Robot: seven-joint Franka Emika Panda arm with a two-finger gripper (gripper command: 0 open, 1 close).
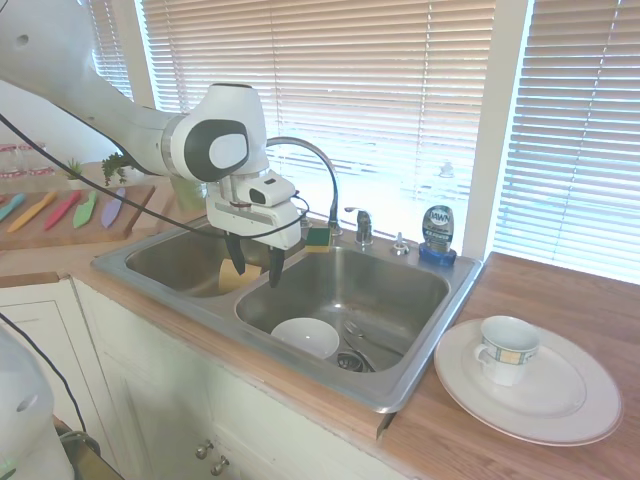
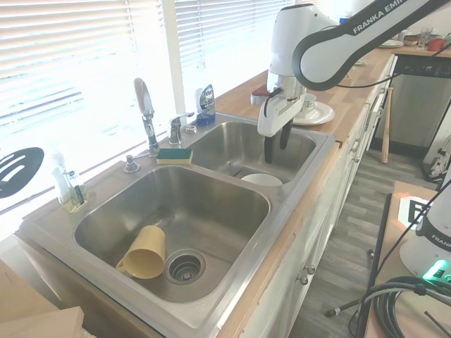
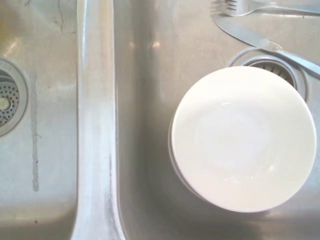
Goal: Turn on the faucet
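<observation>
Faucet (image 1: pixel 281 140) at the back rim of the sink (image 1: pixel 420 375) – arched spout, short lever beside it, jaws apart and empty, pointing down above the divider between basins, well in front of the faucet, white bowl (image 3: pixel 243 138) below.

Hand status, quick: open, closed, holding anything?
Hand: open, empty, hanging over the sink near the divider, not yet at the faucet.

Knife (image 3: pixel 270 45) and fork (image 3: pixel 250 6) cut off by wrist view's edge
</observation>
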